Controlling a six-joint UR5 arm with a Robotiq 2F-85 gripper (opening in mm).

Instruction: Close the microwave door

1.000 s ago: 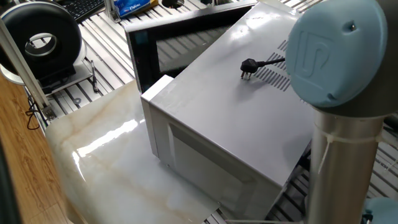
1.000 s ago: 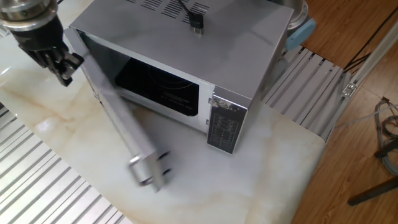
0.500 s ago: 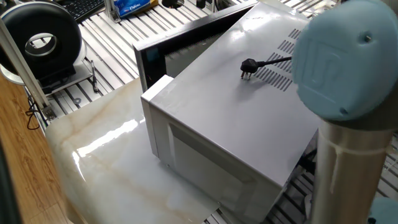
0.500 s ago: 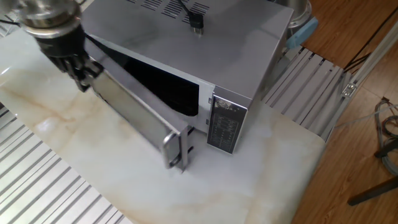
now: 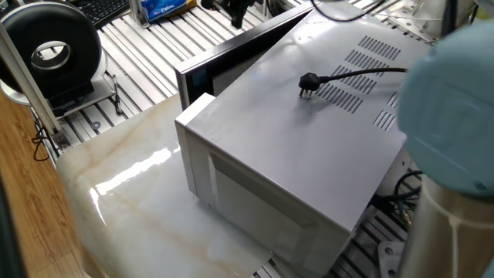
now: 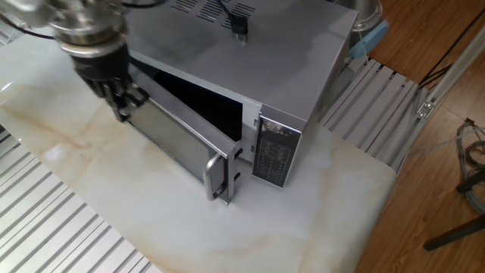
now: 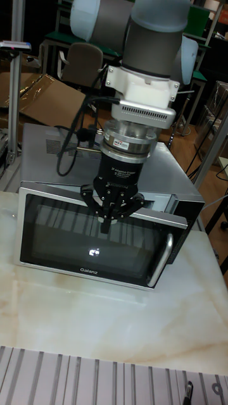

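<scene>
On the marble worktop [image 6: 68, 163], the gripper [image 6: 121, 102] leans against the outer face of the microwave door [image 6: 178, 140], near its top edge and toward the hinge side — a push, apparently, not a grasp. In the tall fixed view the fingers [image 7: 103, 218] look drawn close together at the tips, holding nothing. The door hangs only slightly ajar, its handle [image 6: 214, 176] just short of the control panel [image 6: 269, 154], at the front of the microwave [image 5: 309, 147], which sits mid-worktop with its plug [image 5: 308, 83] lying on top. Half a second ago the gap was wider and the gripper farther left — the door has swung most of the way home, with latching not yet done.
</scene>
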